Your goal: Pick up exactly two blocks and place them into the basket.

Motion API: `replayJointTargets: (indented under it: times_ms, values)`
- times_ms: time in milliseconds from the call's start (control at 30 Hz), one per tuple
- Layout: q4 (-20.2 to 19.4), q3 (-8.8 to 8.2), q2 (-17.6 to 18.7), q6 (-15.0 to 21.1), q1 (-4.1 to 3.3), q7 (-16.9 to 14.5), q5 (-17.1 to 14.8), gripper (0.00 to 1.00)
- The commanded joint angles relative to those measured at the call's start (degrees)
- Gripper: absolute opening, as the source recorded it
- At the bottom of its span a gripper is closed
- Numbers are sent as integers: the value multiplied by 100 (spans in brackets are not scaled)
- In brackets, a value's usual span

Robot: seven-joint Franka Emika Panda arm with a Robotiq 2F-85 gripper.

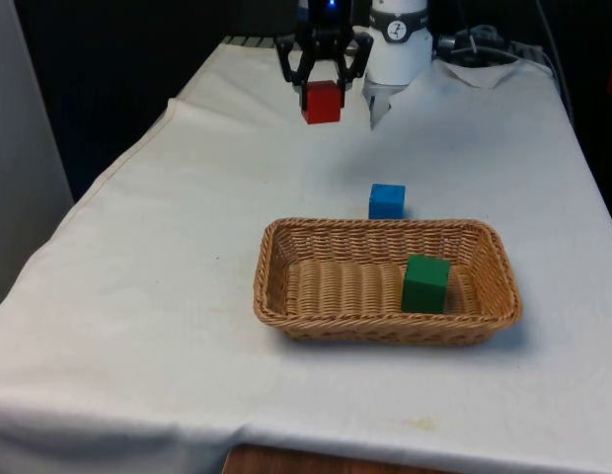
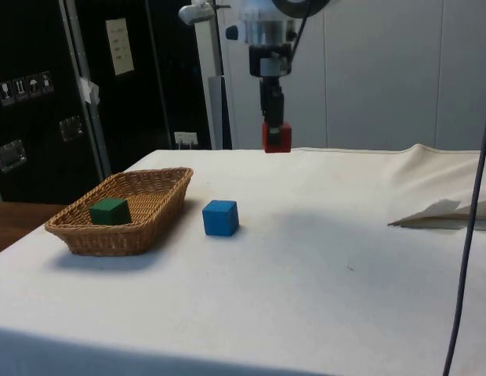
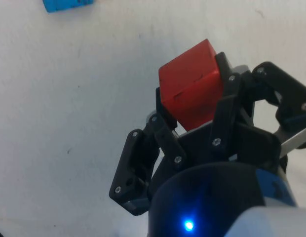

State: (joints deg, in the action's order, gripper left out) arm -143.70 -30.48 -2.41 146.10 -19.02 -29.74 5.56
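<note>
The arm hangs upright above the table, its gripper clamped on a red block

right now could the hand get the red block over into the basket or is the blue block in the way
Probably yes. The hand holds the red block well above the cloth, and the blue block sits low beside the basket, so it could pass over. Inside, open space remains beside the green block.
</note>
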Motion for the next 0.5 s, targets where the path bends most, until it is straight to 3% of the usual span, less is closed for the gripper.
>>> replayJointTargets:
  times_ms: [0,33,67,300,333,467]
  values:
    - [74,11,40,-74,-29,-46,-103,2]
    - [57,17,40,-17,0,0,-23,2]
    - [138,34,74,-97,-29,-52,-126,2]
    - [630,160,413,-241,-17,-143,-344,2]
    - [561,138,372,-172,0,-74,-235,2]
    - [940,218,665,-292,-6,-212,-487,2]
